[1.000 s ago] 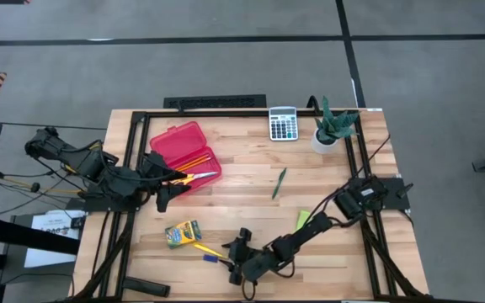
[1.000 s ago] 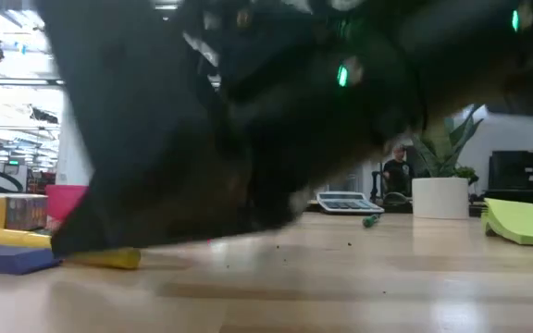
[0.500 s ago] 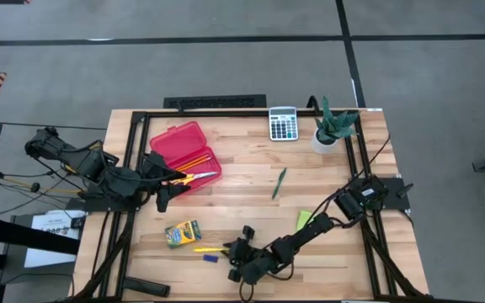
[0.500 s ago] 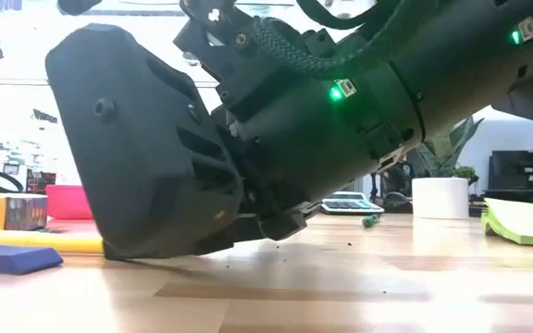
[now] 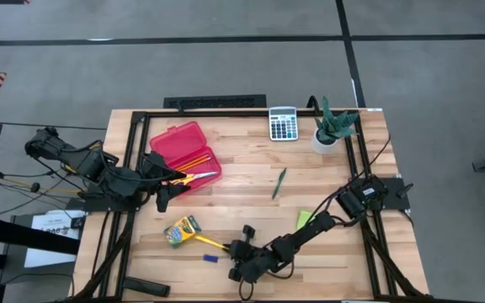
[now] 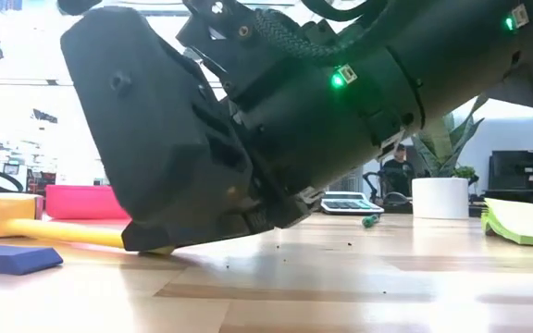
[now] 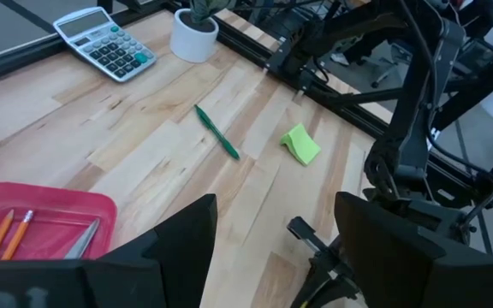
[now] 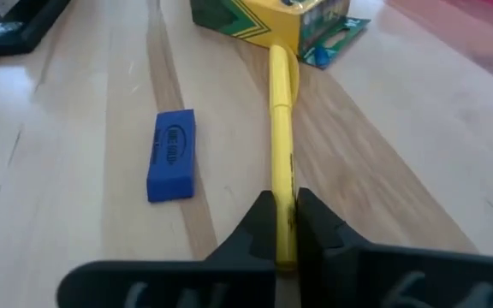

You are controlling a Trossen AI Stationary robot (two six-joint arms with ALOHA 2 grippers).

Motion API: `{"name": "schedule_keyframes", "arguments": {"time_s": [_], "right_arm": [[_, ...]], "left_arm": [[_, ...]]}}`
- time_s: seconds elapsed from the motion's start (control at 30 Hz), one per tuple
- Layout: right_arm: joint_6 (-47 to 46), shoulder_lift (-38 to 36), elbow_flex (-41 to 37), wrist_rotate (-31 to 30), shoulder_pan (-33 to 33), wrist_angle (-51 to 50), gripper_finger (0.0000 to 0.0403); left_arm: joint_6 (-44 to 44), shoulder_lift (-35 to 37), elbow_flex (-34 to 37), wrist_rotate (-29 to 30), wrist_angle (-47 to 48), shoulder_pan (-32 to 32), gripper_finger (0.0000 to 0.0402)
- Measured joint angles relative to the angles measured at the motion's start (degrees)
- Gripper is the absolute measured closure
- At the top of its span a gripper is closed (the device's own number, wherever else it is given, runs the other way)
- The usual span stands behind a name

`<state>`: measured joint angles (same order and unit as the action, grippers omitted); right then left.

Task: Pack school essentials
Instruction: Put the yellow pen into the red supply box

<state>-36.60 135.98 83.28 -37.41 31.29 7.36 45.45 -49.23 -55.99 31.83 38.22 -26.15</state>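
Yellow marker (image 8: 281, 162), tail between end-effector fingers (image 8: 255, 231)

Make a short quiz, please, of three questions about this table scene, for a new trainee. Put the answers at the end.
1. True or false: the right gripper is shut on the yellow marker.
2. Which lies inside the red case? A) green pen B) orange pencils C) blue eraser
3. What does the far tip of the yellow marker touch?

Key
1. True; its fingers pinch one end of the marker.
2. B; the orange pencils are in the case, while the green pen and the blue eraser lie on the table.
3. The crayon box.
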Motion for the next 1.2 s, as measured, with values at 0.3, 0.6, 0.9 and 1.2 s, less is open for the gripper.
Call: {"name": "schedule_keyframes", "arguments": {"time_s": [0.3,0.6,0.9,1.2], "right_arm": [[-2.20,-6.95,-0.67,-3.83,0.15,-8.13,0.0386],[-6.05,-17.80,-0.43,-15.06,0.46,-21.36,0.0383],[-2.01,-29.10,-0.32,-29.26,-0.38,-25.50,0.0376],[16.51,-34.38,-0.24,-32.13,-4.76,-12.29,0.0370]], "left_arm": [[0.11,0.15,-0.02,0.35,-1.90,0.00,0.0170],[0.77,0.14,-0.02,0.37,-4.26,0.00,0.0170],[0.87,0.07,-0.04,1.07,-9.34,0.00,0.0170],[-3.47,-4.93,-0.07,7.63,-21.85,1.52,0.0170]]}}
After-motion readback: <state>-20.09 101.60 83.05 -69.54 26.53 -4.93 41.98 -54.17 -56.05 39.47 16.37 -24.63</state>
